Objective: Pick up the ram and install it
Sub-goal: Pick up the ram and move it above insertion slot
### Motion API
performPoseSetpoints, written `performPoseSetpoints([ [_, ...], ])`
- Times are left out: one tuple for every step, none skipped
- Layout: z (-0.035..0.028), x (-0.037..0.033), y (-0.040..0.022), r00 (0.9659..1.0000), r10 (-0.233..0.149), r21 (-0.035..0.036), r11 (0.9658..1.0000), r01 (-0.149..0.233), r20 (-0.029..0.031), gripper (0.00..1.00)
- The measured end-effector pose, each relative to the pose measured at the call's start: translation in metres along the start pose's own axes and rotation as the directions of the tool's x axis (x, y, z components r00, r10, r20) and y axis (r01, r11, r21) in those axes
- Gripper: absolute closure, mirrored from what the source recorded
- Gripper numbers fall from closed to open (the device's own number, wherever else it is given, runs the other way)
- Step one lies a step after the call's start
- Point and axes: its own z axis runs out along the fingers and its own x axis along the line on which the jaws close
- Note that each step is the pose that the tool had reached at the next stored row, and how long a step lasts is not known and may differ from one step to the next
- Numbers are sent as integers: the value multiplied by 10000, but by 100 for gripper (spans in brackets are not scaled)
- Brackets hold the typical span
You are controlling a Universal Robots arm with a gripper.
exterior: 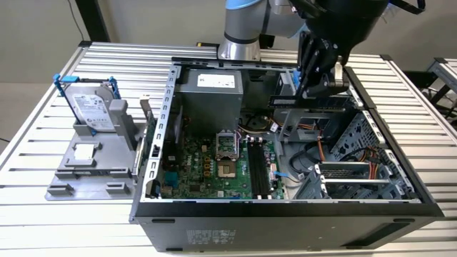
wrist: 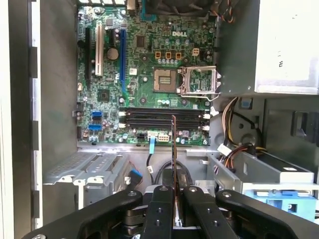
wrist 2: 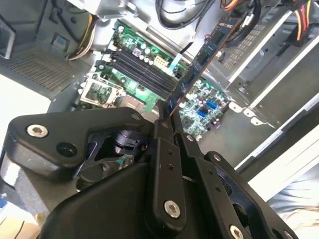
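Observation:
The ram [exterior: 294, 101] is a thin dark stick with a gold edge, held level above the open computer case, over the drive cage at the back of the exterior view's right. My gripper [exterior: 315, 96] is shut near the middle of it. In the second wrist view the ram [wrist 2: 202, 57] runs out from the closed fingers [wrist 2: 160, 130] over the green motherboard [wrist 2: 202, 102]. The first wrist view shows the ram [wrist: 173, 144] edge-on, above the black memory slots [wrist: 164, 119], which lie crosswise to it.
The memory slots [exterior: 258, 168] lie on the motherboard [exterior: 207, 168] inside the case [exterior: 286, 206]. A power supply [exterior: 211, 96] fills the case's back corner, beside loose cables [exterior: 257, 124] and a drive cage [exterior: 350, 174]. A silver hard drive [exterior: 96, 110] stands on a grey fixture [exterior: 89, 160] at the exterior view's left.

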Motion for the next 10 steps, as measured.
performPoseSetpoints([
  [1, -18, 7, 10000, 0, 0, 10000, 0, 0, 100],
  [1, -34, 13, 10000, 0, 0, 10000, 0, 0, 100],
  [2, -47, 19, 10000, 1, 0, 10000, -1, 0, 100],
  [3, -57, 24, 10000, -1, 0, 10000, 1, 0, 100],
  [3, -63, 27, 10000, 0, 0, 10000, 0, 0, 100],
  [4, -67, 29, 10000, 0, 1, 10000, 0, 0, 100],
  [4, -70, 32, 10000, 0, 0, 10000, 0, 0, 100],
  [5, -76, 37, 10000, 0, 0, 10000, 0, 0, 100],
  [5, -83, 42, 10000, 1, 0, 10000, -1, 0, 100],
  [5, -88, 47, 10000, 2, 0, 10000, -2, -1, 100],
])
